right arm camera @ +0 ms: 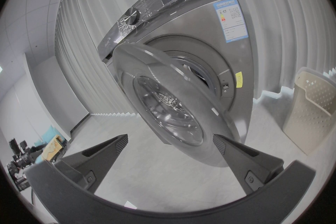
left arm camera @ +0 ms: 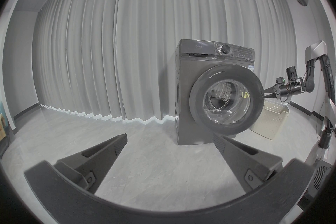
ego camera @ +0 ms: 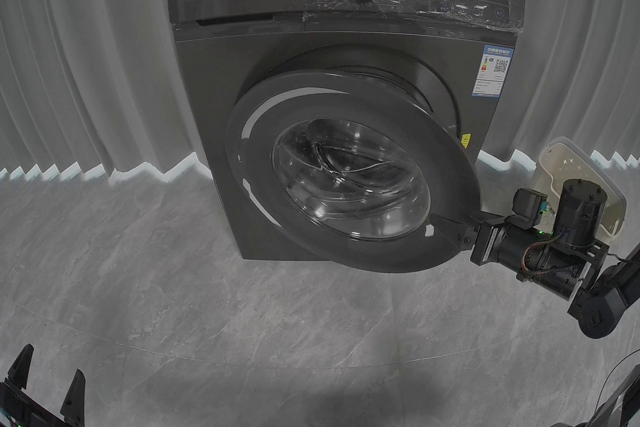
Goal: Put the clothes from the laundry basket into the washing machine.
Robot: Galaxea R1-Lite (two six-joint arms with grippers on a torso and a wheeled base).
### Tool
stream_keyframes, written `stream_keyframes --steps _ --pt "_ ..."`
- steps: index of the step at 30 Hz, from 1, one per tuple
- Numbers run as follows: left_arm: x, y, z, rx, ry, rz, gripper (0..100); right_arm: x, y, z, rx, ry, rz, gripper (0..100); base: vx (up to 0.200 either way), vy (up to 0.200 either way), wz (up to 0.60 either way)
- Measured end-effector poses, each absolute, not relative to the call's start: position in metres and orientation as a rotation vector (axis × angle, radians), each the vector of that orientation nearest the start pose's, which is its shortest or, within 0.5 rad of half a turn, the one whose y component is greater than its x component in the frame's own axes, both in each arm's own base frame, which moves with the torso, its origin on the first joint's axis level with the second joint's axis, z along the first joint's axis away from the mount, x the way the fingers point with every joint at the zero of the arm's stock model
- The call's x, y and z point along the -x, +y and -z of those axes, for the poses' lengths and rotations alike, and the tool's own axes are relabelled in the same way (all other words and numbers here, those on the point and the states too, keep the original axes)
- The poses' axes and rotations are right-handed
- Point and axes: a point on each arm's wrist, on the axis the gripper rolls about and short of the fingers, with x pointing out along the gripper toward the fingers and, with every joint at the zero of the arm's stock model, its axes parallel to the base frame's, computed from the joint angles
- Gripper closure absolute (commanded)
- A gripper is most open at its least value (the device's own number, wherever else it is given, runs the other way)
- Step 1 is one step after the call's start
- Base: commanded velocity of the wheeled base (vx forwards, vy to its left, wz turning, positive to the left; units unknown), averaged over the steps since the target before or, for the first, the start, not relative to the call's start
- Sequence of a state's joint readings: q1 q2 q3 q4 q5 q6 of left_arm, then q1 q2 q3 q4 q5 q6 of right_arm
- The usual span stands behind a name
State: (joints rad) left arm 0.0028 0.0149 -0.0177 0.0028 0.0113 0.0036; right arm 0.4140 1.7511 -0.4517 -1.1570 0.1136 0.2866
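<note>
The grey washing machine [ego camera: 267, 68] stands against the curtain. Its round glass door [ego camera: 353, 175] hangs partly swung out from the drum opening, hinged on the left. My right gripper [ego camera: 460, 235] is open at the door's free right edge, with one finger [right arm camera: 241, 158] close against the rim of the door [right arm camera: 164, 102]. The beige laundry basket [ego camera: 587, 171] stands on the floor to the right of the machine, behind my right arm; its inside is hidden. My left gripper [ego camera: 53, 363] is open and holds nothing, low at the near left, far from the machine.
Grey tiled floor [ego camera: 200, 288] lies open in front of the machine and to its left. Pleated curtains [ego camera: 80, 48] close off the back. In the left wrist view the basket [left arm camera: 271, 118] sits right beside the machine's right side.
</note>
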Motion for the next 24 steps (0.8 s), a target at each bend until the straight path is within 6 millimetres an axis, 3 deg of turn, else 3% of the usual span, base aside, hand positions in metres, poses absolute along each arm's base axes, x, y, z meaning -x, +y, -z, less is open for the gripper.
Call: stream_keyframes --steps 4,11,16,24 --pt "0.023 0.000 -0.080 -0.003 0.000 -0.016 0 -0.251 0.108 -0.124 -0.226 0.228 -0.480 0 0.000 -0.200 0.00" --pt "0.023 0.000 -0.080 -0.004 0.001 -0.016 0 -0.237 0.106 -0.107 -0.197 0.292 -0.486 0 0.000 0.000 0.00" --pt "0.023 0.000 -0.080 -0.004 0.001 -0.014 0 -0.226 0.114 -0.100 -0.184 0.329 -0.534 0 0.000 0.000 0.00" --pt "0.023 0.000 -0.080 -0.004 0.001 -0.013 0 -0.224 0.129 -0.116 -0.219 0.164 -0.603 0 0.200 0.000 0.00"
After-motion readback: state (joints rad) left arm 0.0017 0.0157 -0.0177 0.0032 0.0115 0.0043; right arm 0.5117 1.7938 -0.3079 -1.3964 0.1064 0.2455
